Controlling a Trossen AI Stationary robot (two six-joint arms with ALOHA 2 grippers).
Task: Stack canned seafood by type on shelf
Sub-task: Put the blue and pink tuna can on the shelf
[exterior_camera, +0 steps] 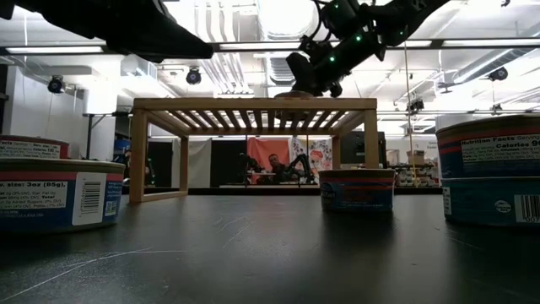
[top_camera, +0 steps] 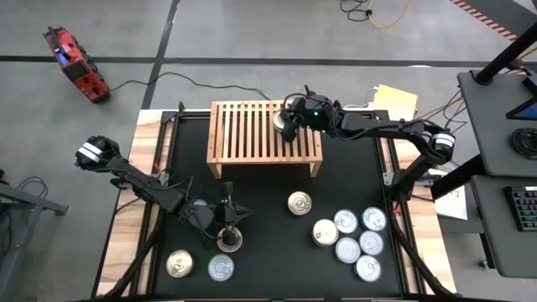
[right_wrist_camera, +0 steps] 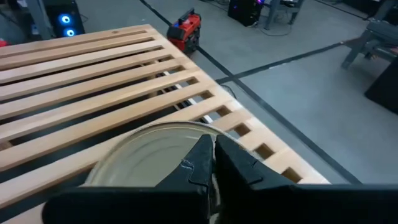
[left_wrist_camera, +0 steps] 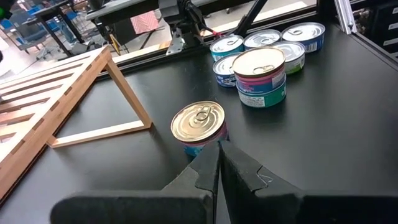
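Observation:
The light-wood shelf (top_camera: 264,134) stands at the table's far middle. One can (top_camera: 281,120) rests on its slatted top near the right end, its lid (right_wrist_camera: 149,155) showing at the bottom middle of the right wrist view. My right gripper (top_camera: 289,126) (right_wrist_camera: 213,144) is shut right over this can. My left gripper (top_camera: 226,220) (left_wrist_camera: 219,146) hovers shut at the near left, holding nothing. A silver can (top_camera: 230,243) sits on the mat just beside it. A gold-lidded can (left_wrist_camera: 199,124) (top_camera: 299,202) stands ahead of its fingertips. My right gripper has its shut fingers over the lid of the can on the shelf, with their tips at the lid's rim (right_wrist_camera: 202,134). The fingers come slanting down from the table's right. I cannot tell whether they touch the lid. The can sits flat on the slats.
Several cans (top_camera: 352,235) cluster at the near right, one of them a stack of two (left_wrist_camera: 261,78). Two more cans (top_camera: 179,264) (top_camera: 220,268) lie at the near left. Bare black mat (top_camera: 268,252) lies between the groups. Beyond the table sits a person (exterior_camera: 274,165).

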